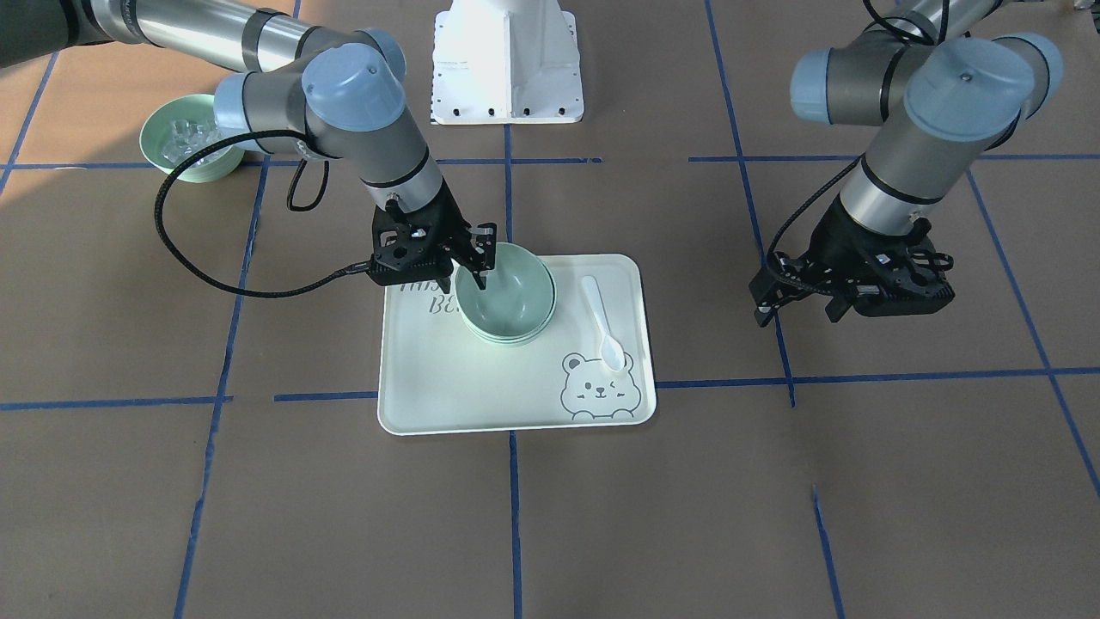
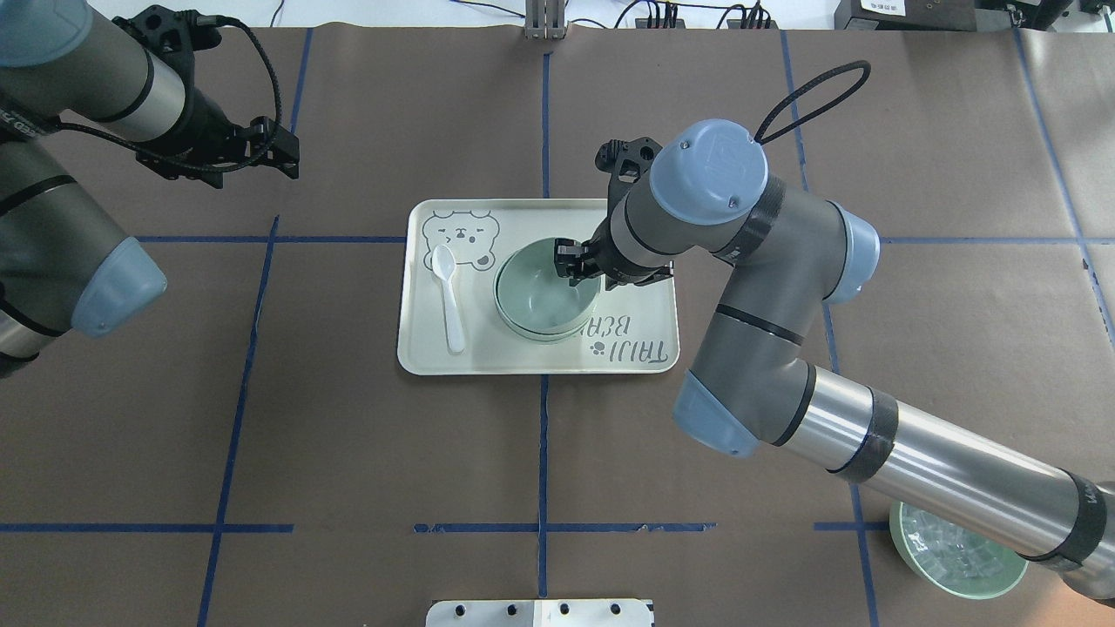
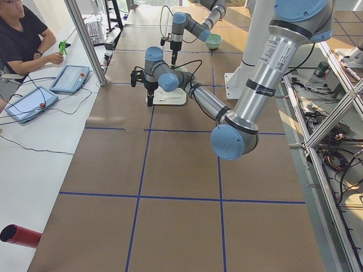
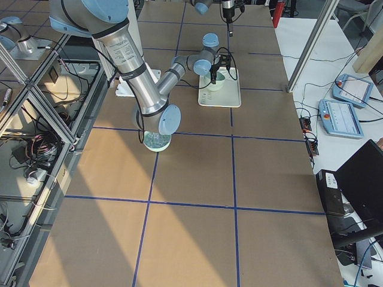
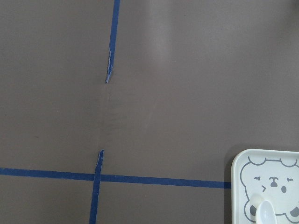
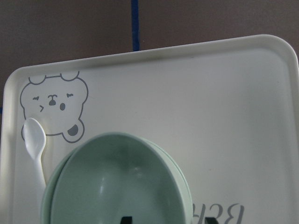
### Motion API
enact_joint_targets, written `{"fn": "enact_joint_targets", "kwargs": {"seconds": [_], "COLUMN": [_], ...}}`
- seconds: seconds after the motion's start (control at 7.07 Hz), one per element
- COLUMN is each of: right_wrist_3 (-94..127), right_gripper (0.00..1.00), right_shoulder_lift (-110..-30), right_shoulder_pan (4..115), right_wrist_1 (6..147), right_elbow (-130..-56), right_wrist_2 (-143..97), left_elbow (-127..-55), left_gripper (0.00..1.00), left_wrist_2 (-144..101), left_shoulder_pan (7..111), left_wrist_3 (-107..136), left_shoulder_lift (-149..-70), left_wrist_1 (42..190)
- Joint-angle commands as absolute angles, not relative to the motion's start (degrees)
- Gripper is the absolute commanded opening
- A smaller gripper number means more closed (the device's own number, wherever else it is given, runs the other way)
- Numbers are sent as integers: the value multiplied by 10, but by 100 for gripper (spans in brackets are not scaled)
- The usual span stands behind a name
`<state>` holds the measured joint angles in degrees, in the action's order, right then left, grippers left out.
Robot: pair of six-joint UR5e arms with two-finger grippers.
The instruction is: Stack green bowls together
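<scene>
The pale green bowls sit nested in one stack on the cream tray, left of its middle in the front view. They also show in the overhead view and the right wrist view. My right gripper is open and straddles the stack's rim, one finger inside the top bowl and one outside; it also shows in the overhead view. My left gripper is open and empty above bare table, well away from the tray.
A white spoon lies on the tray next to a bear drawing. A green bowl of clear cubes stands apart under my right arm, seen also in the overhead view. The white robot base is behind the tray.
</scene>
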<state>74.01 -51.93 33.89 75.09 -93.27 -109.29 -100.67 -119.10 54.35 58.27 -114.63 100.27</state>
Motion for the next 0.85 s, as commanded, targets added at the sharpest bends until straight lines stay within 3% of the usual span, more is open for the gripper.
{"fn": "enact_joint_targets", "kwargs": {"seconds": [0.0,0.28,0.71], "right_wrist_3": [746,741,547], "right_gripper": [100,100,100], "right_shoulder_lift": [-519,-530,-613], "right_shoulder_pan": [339,389,487], "right_wrist_1": [753,787,942], "right_elbow": [-938,-967,-1103], "right_wrist_2": [-1087,-1135,-1185], "left_elbow": [-1004,-1004,-1007], "left_gripper": [100,100,100], "left_wrist_2": [-1191,-1190,-1210], "left_shoulder_pan": [543,548,612], "left_wrist_3": [583,573,456], "left_shoulder_lift": [-1146,-1146,-1105], "left_wrist_1": [1004,1003,997]}}
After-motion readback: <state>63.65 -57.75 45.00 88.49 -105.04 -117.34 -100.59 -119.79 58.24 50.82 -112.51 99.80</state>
